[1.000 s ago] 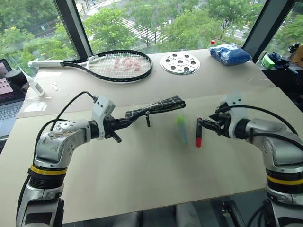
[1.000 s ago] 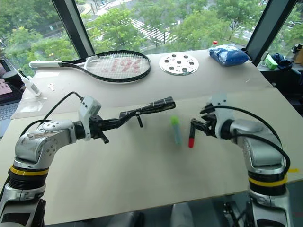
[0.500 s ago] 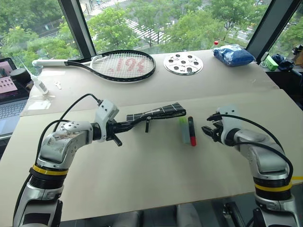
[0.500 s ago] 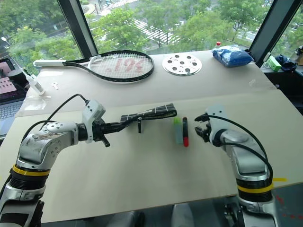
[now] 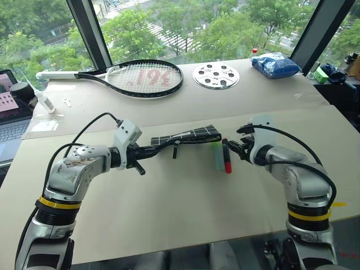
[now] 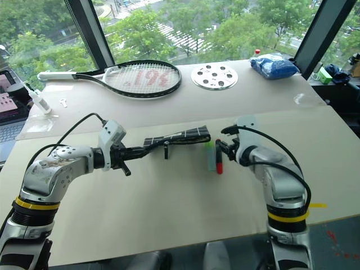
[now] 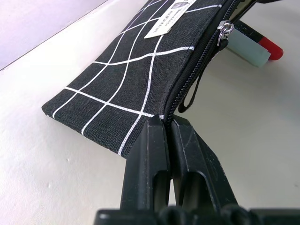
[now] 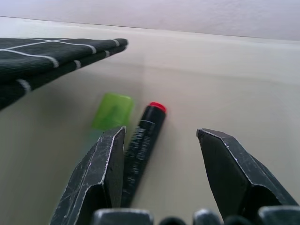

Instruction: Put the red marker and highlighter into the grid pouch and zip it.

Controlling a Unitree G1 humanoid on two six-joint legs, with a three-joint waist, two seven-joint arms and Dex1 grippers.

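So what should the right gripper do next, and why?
Probably shift toward the red marker and close: the open right gripper has it off-centre by one finger, beside the highlighter, while the left gripper pinches the grid pouch.

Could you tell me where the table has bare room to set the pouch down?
Bare table runs wide on the near side of the pouch, and between it and the racket. It is crowded at the pouch's right end, where highlighter, marker and right end effector meet.
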